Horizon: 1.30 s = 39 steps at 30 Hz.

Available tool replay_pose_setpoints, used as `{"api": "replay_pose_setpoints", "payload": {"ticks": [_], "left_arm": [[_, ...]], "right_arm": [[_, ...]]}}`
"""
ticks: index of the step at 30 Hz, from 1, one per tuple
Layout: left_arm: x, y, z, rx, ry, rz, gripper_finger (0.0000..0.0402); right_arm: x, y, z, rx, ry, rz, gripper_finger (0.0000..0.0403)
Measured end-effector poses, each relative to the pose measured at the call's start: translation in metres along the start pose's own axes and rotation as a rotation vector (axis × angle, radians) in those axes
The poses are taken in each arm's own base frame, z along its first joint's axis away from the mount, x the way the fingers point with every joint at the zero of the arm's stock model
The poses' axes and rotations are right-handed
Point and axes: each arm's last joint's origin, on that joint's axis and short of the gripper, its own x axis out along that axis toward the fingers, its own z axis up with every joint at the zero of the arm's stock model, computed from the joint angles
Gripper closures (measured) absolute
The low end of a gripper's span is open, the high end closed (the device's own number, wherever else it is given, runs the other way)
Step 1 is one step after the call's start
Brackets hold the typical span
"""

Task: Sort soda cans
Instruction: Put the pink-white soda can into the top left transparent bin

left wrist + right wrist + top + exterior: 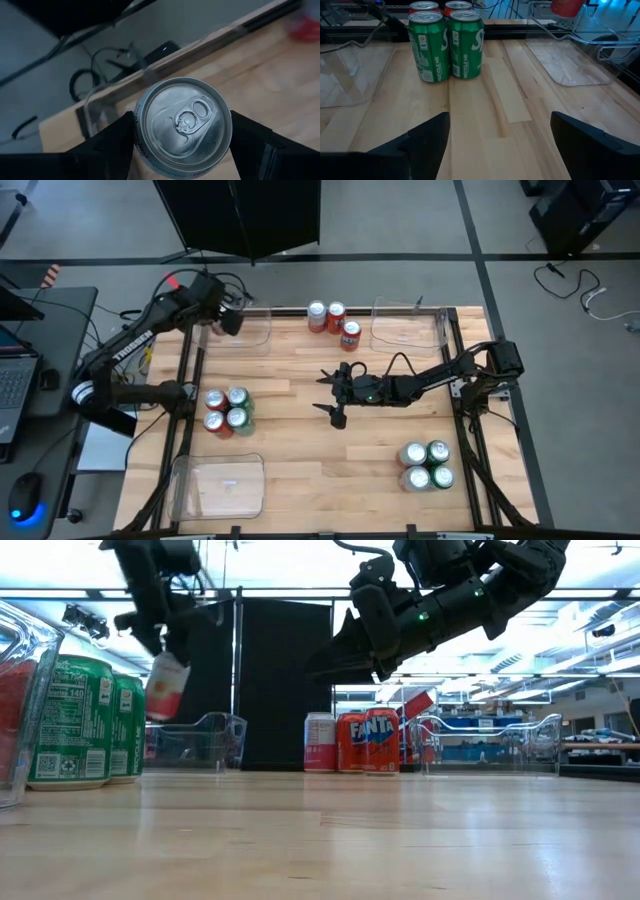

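A robotics lab: a framed wooden bench (300, 470) on grey floor, a laptop desk (40, 330) alongside (cables trailing), ceiling strip lights (290, 595).

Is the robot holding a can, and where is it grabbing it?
Yes. The left gripper holds a silver-white can by its sides, near the top. The right gripper is open and empty.
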Motion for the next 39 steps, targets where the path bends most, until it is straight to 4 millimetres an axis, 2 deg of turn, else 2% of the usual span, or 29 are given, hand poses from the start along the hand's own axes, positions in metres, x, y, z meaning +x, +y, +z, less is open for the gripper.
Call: {"api": "replay_pose_setpoints", "payload": {"ticks": [4, 6, 15, 26, 33, 39], "left_arm": [[0.019, 0.014, -0.008, -0.047, 0.043, 0.013, 0.0141], [0.024, 0.014, -0.009, -0.046, 0.032, 0.012, 0.0141], [0.042, 0.013, 0.003, -0.121, -0.038, 0.059, 0.0141], [0.082, 0.017, 0.012, -0.200, 0.015, 0.057, 0.0141], [0.105, 0.019, -0.007, -0.198, 0.030, 0.073, 0.0141], [0.111, 0.017, -0.011, -0.170, 0.007, 0.067, 0.0141]], "right_arm": [[0.000, 0.000, 0.000, -0.001, 0.000, 0.000, 0.0074], [0.000, 0.000, 0.000, -0.002, 0.000, -0.001, 0.0075], [0.000, 0.000, 0.000, -0.001, -0.001, -0.001, 0.0077], [0.000, 0.000, 0.000, -0.002, 0.000, 0.000, 0.0080], [0.000, 0.000, 0.000, -0.002, 0.000, -0.001, 0.0082], [0.000, 0.000, 0.000, -0.002, 0.000, -0.001, 0.0085]]}}
